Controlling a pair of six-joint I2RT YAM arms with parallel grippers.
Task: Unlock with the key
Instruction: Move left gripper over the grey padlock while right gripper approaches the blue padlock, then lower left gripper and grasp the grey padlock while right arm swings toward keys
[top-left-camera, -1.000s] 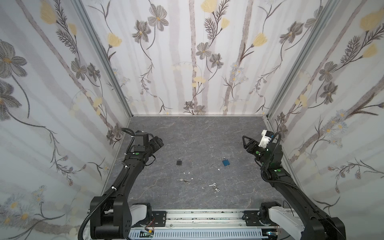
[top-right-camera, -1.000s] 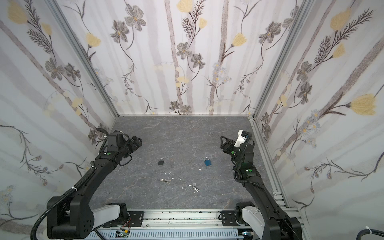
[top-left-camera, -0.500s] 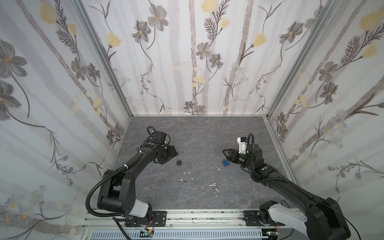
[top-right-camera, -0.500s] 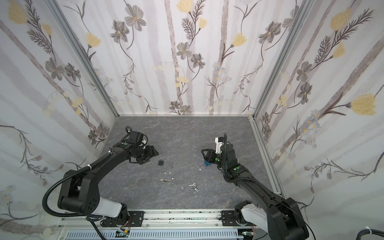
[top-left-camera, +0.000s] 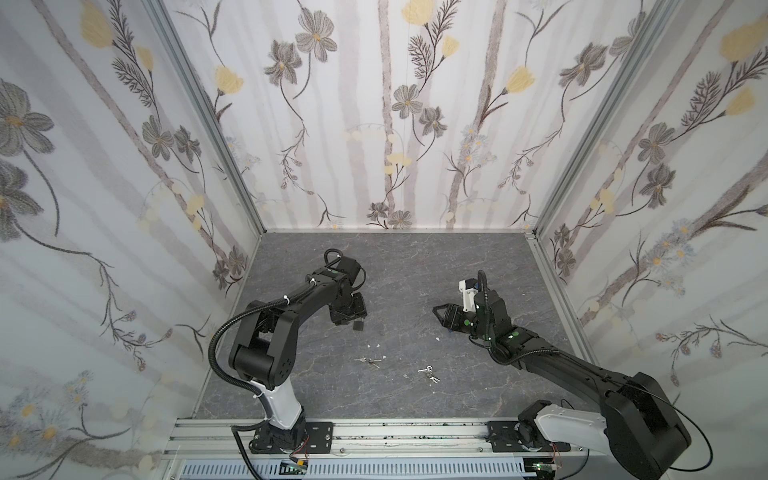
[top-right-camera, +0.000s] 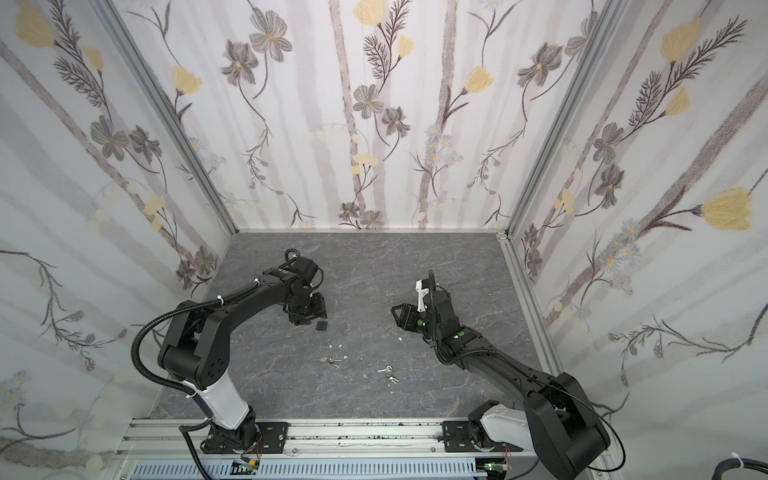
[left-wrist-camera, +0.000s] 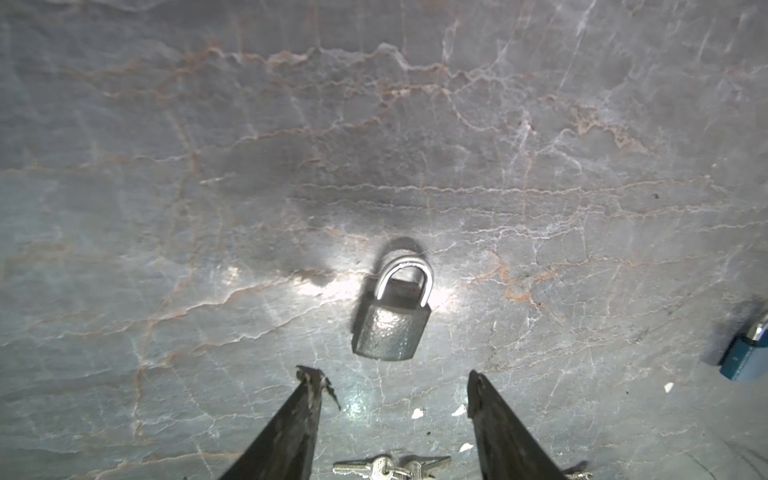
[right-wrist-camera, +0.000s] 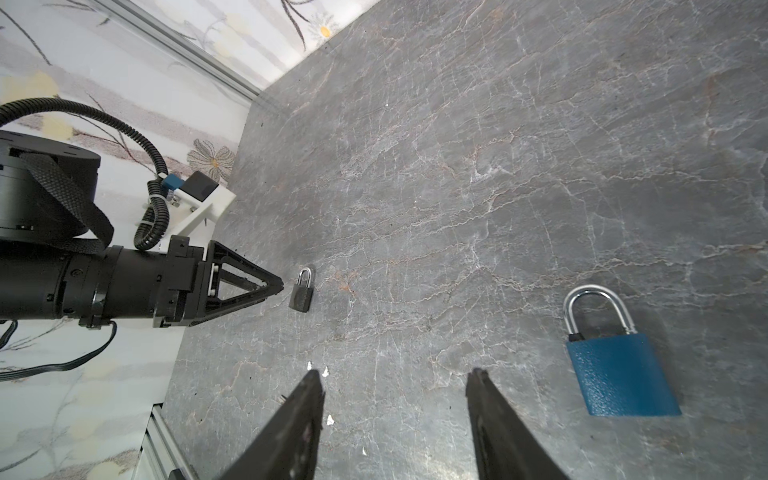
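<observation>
Grey padlock (left-wrist-camera: 392, 320) just ahead of the left pincer (left-wrist-camera: 390, 376), clear of its tips; jaws apart, empty.

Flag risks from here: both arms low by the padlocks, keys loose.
Grey padlock lies flat just ahead of the open left end effector; a push could slide it instead of gripping it.
Blue padlock sits beside the right end effector, outside its gap; closing now would likely miss.
A key bunch and a second bunch lie loose; the wrong one could get picked.
</observation>
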